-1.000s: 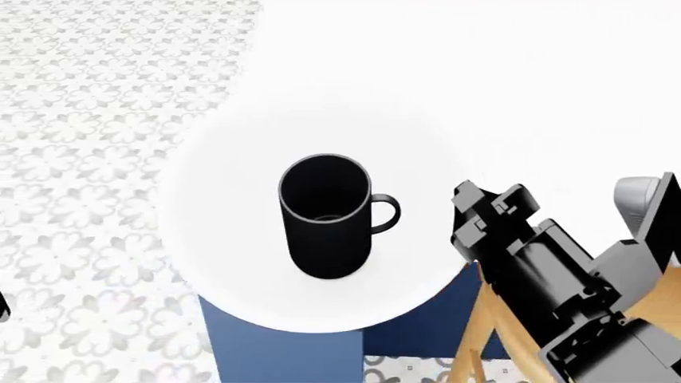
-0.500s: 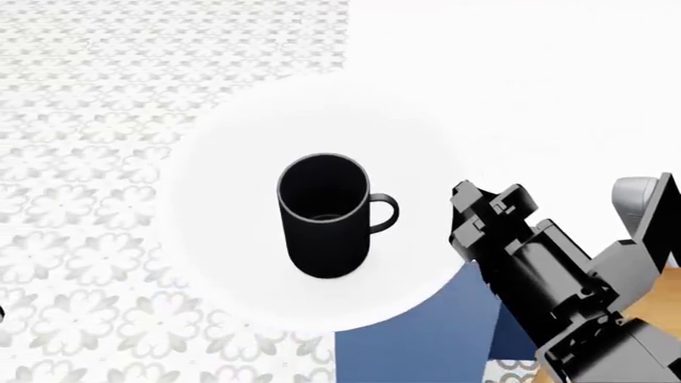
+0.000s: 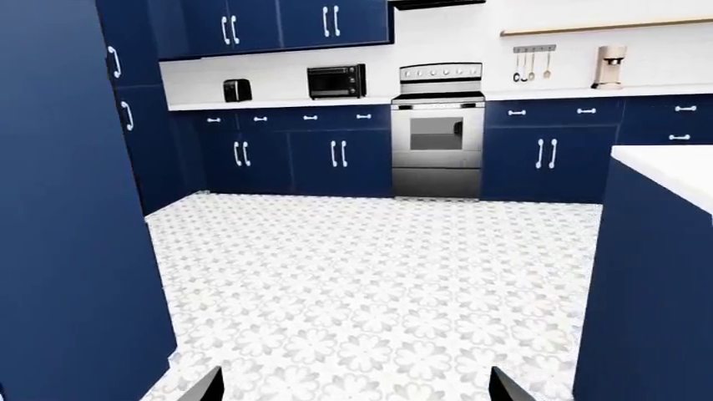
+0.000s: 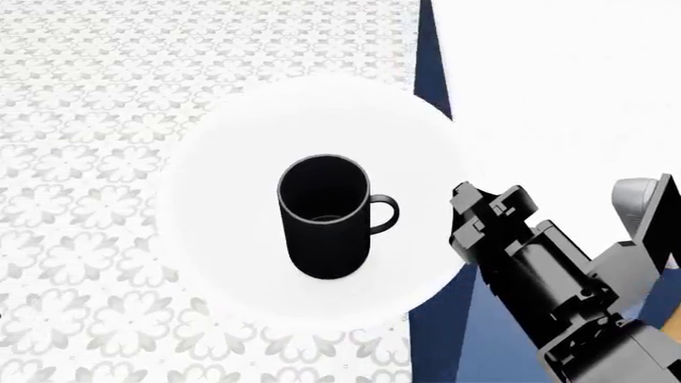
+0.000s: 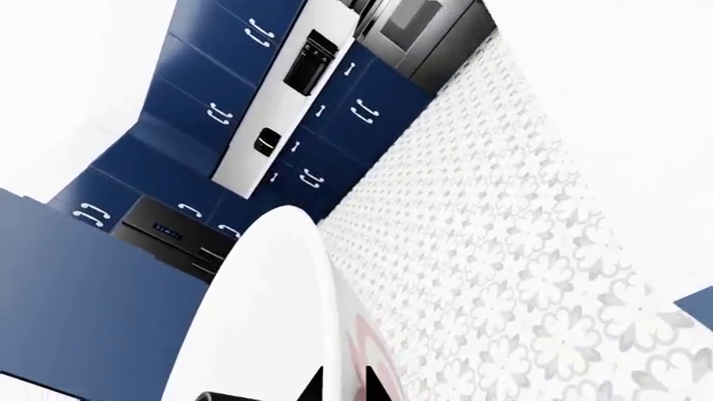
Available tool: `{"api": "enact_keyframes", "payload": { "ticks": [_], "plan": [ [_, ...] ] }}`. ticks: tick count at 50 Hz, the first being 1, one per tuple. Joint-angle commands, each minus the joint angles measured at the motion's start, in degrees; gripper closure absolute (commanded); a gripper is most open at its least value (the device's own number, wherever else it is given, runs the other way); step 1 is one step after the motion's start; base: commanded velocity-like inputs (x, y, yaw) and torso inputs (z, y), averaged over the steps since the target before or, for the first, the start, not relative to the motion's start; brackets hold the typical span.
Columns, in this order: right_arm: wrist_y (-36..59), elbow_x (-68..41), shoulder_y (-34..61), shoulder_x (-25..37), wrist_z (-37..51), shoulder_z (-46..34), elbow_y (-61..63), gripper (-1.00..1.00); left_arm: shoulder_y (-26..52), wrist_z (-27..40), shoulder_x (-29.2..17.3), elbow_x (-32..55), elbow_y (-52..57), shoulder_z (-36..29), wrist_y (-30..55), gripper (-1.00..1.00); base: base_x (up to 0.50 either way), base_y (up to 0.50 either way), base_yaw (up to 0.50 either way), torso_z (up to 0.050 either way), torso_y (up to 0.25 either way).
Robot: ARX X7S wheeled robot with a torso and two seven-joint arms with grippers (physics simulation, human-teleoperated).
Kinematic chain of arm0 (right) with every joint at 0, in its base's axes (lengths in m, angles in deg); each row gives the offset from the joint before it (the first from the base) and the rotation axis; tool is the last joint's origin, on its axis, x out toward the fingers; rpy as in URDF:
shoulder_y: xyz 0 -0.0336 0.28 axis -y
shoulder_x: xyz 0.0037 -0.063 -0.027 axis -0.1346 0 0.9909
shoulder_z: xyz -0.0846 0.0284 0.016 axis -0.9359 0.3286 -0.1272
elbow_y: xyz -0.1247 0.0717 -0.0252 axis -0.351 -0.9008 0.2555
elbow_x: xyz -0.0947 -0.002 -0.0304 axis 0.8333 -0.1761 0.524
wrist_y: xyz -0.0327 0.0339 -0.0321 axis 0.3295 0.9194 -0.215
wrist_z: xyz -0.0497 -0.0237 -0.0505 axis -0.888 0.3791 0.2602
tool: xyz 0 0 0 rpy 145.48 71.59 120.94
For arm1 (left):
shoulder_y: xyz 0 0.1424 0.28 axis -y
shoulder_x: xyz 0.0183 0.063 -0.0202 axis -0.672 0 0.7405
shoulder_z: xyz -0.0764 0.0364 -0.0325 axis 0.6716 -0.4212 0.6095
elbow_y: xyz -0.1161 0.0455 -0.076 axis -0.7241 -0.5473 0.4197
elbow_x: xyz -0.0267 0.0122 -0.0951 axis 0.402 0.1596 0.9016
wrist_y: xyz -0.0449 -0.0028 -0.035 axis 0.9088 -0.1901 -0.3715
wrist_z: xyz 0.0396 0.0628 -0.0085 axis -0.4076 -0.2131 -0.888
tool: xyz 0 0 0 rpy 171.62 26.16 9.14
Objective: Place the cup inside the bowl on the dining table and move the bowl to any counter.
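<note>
floor [image 4: 85, 199] now under bowl [image 4: 223, 239] — table [image 4: 553, 88] slid right, cup [image 4: 324, 215] unchanged

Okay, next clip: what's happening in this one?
The black cup already stands upright inside the white bowl. The right gripper sits at the bowl's rim, apparently gripping it, with the bowl mostly over the patterned floor beside the dining table. The left gripper hangs open and empty.

Cup [image 4: 324, 217] stands upright in the bowl [image 4: 223, 183], near its centre, handle toward my right arm. Bowl sits over the patterned floor [image 4: 96, 120], left of the dining table [image 4: 553, 96]. My right gripper [image 4: 476, 209] is at the bowl's right rim, above the table edge.
</note>
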Motion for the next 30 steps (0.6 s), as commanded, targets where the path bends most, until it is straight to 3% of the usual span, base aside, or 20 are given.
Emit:
{"api": "enact_keyframes", "payload": {
  "ticks": [1,17,30],
  "plan": [
    [-0.65,-0.21,-0.09,-0.17,-1.15,0.75,0.47,1.0,-0.59,-0.87,-0.31,0.96,0.05,0.48,-0.78,-1.0,0.0,0.5,0.0,0.0,0.0],
    [-0.78,1.6,0.25,-0.05,-1.86,-0.09,0.77,1.0,-1.61,-1.39,-0.76,0.85,-0.38,0.76,-2.17,-1.0,0.0,0.5,0.0,0.001,0.001],
    [-1.16,2.9,0.76,-0.13,-1.8,-0.64,0.8,1.0,-1.6,-1.55,-1.11,1.33,-0.52,1.08,-2.28,-1.0,0.19,0.5,0.0,0.0,0.001]
  ]
}}
